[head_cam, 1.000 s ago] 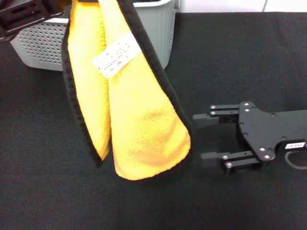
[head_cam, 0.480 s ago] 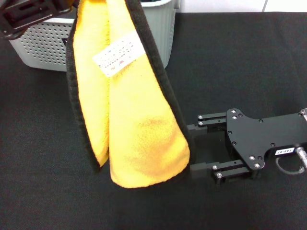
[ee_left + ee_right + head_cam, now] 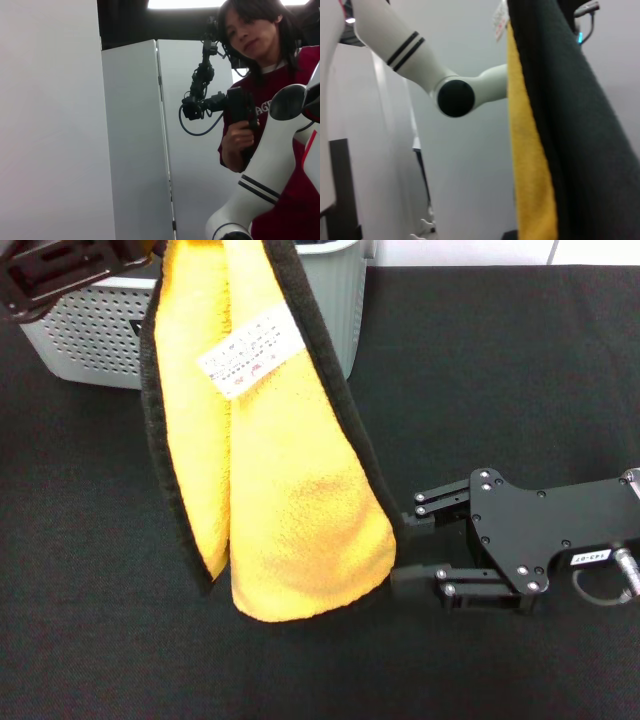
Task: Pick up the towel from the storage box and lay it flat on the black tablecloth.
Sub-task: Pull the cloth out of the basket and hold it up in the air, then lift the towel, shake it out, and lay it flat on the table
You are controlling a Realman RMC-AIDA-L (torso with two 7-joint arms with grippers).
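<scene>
Black tablecloth [image 3: 500, 380] covers the table; box [image 3: 90, 330] far left. Folded yellow towel [image 3: 290, 500], black-edged, white label, hangs from left gripper [image 3: 60, 270], grip unclear. Right gripper [image 3: 420, 545] open at its lower edge

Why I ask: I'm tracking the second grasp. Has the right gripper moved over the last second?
Yes. The right gripper moved left across the black tablecloth, reaching the hanging towel edge.

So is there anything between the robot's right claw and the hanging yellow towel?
No, nothing. In the head view the right gripper reaches the hanging towel at its lower edge, its open fingers just at the black piping.
</scene>
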